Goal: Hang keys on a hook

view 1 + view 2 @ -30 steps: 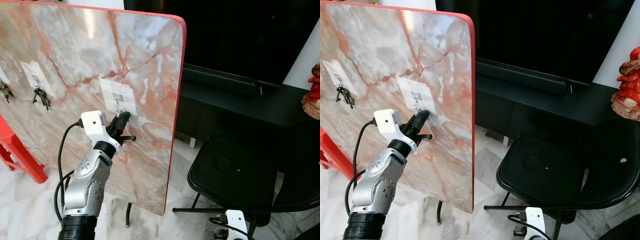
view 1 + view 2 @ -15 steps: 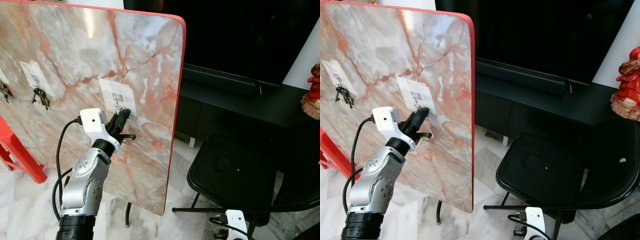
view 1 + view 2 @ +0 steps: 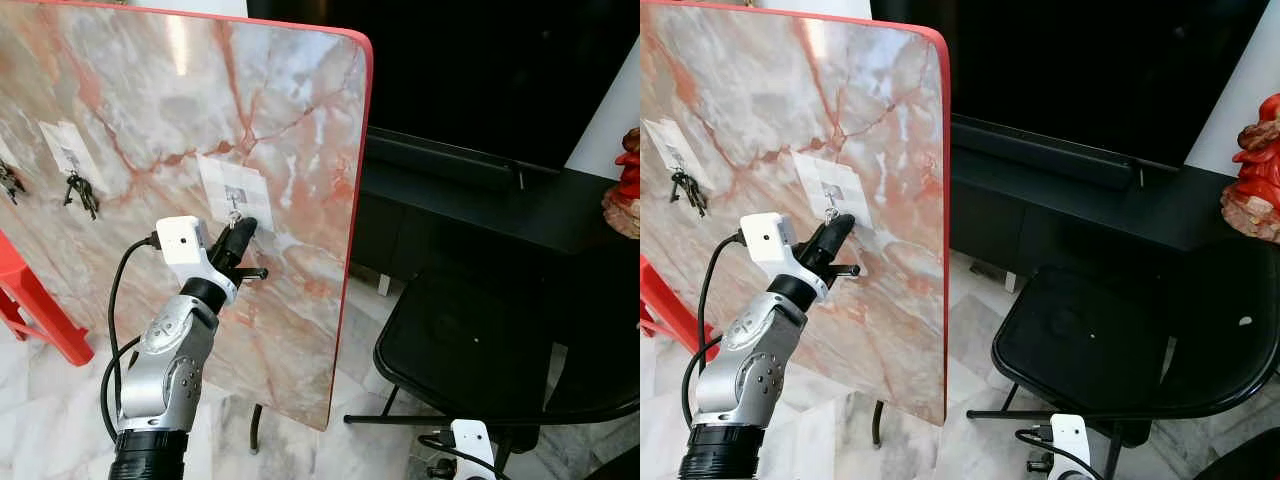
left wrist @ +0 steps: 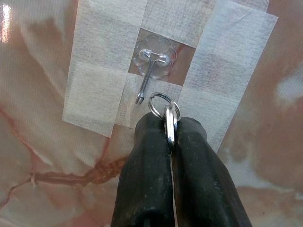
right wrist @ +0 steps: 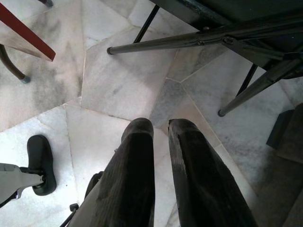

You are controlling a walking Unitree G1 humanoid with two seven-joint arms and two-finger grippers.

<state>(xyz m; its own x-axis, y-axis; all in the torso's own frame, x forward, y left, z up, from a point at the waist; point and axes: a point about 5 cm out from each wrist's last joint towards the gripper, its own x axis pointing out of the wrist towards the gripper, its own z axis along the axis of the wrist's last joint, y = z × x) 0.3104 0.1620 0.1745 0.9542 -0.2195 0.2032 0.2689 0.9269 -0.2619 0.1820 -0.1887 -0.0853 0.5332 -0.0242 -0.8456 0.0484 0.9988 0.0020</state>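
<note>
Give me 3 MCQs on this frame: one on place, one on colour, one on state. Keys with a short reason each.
1. Where is the left tool?
A. at the taped hook on the marble board
B. over the black chair
C. by the red figurine

2. What colour is the board's edge?
A. blue
B. red
C. green

3. Is the key ring on the hook?
A. yes, hanging free
B. no, pinched in the tool just beside the hook tip
C. no, lying on the floor

Key: A, its fingers point at the hook; B, a red rim runs round the marble board; B, the ring sits beside the hook tip, not threaded on it.
</note>
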